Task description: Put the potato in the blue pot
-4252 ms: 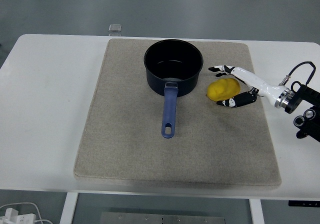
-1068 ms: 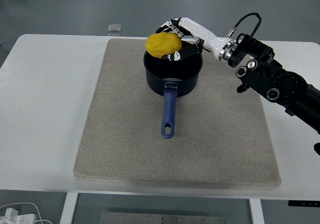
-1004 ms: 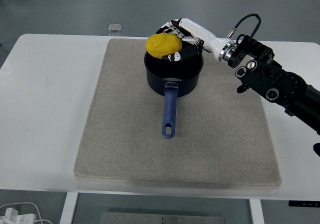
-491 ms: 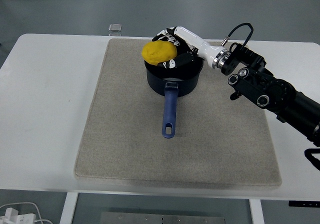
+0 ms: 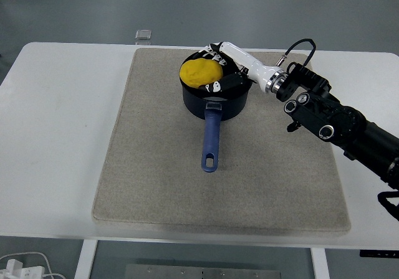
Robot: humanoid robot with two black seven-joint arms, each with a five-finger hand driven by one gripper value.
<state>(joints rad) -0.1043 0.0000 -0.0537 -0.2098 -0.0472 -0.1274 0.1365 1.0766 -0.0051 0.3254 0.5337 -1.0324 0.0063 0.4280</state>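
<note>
We see the right hand (image 5: 219,67) reaching over the blue pot (image 5: 215,92), its fingers (image 5: 219,86) curled around the yellow potato (image 5: 200,71). The potato sits in the pot's mouth, partly below the rim; whether it touches the bottom we cannot tell. The pot stands on a grey mat (image 5: 156,167) on the white worktop (image 5: 56,136), handle toward us.

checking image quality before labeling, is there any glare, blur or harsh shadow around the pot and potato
Head view: light is even and soft, with no harsh shadows on the mat. The blue pot and the potato are sharp, with no motion blur on the right hand. The white table is bright but shows no glare spots.
</note>
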